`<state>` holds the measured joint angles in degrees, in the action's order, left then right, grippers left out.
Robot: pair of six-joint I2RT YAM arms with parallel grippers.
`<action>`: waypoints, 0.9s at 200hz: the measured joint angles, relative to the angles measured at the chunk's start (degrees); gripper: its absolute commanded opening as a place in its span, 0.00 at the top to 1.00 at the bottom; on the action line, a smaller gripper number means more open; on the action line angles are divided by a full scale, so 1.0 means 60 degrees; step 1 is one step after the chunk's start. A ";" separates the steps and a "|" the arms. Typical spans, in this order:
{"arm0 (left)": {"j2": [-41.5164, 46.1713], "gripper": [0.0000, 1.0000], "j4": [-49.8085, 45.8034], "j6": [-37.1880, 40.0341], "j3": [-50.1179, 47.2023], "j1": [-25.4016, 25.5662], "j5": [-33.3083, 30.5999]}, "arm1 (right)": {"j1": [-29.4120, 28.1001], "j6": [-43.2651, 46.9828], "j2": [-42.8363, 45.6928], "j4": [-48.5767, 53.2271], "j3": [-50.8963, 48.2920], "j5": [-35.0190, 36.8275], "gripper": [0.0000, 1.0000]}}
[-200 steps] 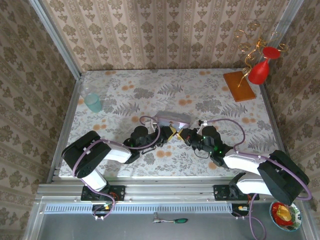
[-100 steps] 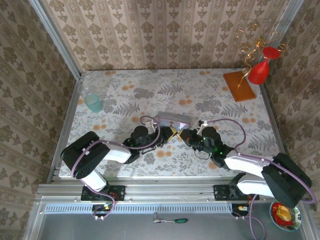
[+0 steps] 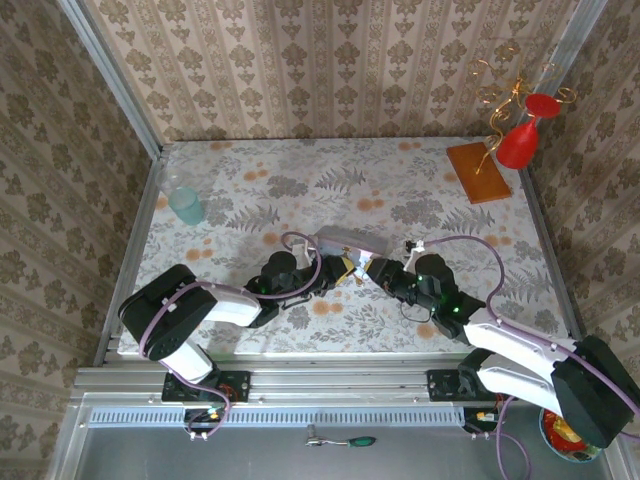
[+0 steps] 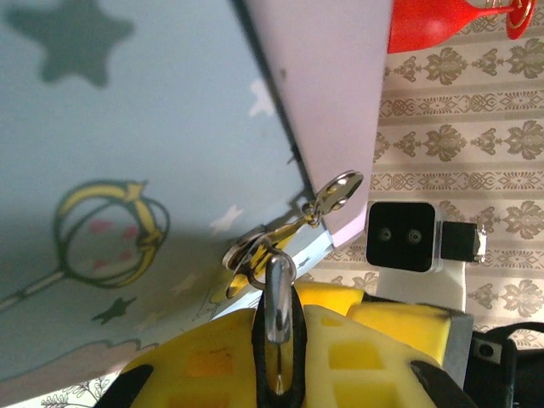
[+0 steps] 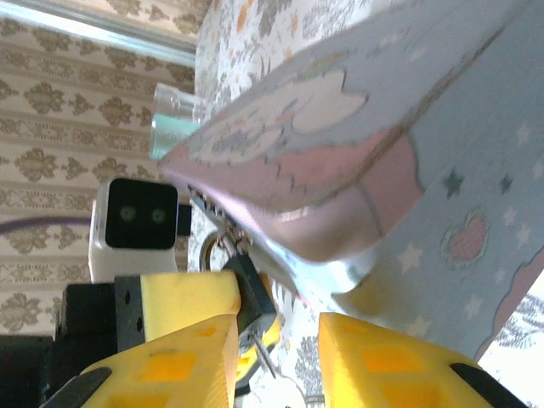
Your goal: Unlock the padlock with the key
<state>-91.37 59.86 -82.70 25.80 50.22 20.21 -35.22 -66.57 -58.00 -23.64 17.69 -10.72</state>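
The pale blue tin lies mid-table with both grippers at its near edge. The padlock, small and dark, hangs by its silvery shackle from the tin's latch. My left gripper is shut on it. In the left wrist view, the left gripper pinches a silvery metal part, with small rings above it against the tin. A thin silvery blade, seemingly the key, sticks out of the padlock's lower end. My right gripper is open around it, its fingers not touching it.
A teal cup stands at the left edge of the table. A brown block and a red goblet are at the back right. Patterned walls close three sides. A screwdriver lies in the front channel.
My right gripper has opened from shut and drawn back a little to the right. The left gripper has stayed put, and the tin has shifted slightly to the right.
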 measured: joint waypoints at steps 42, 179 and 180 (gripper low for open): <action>0.0000 1.00 0.0007 0.0000 0.0000 -0.0007 0.0022 | -0.0488 -0.0153 0.0000 0.0208 -0.0062 0.0022 0.66; 0.0000 1.00 -0.0175 0.0066 0.0000 -0.0051 0.0007 | -0.0831 -0.0404 -0.0404 -0.0011 -0.0106 0.0251 0.89; 0.0000 1.00 -0.0178 0.0066 0.0000 -0.0055 0.0004 | -0.0831 -0.0408 -0.0408 -0.0015 -0.0106 0.0251 0.89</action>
<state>-91.37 58.78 -82.30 25.80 49.89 20.23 -40.21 -69.01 -60.45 -23.73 17.06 -9.21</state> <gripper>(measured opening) 0.138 0.115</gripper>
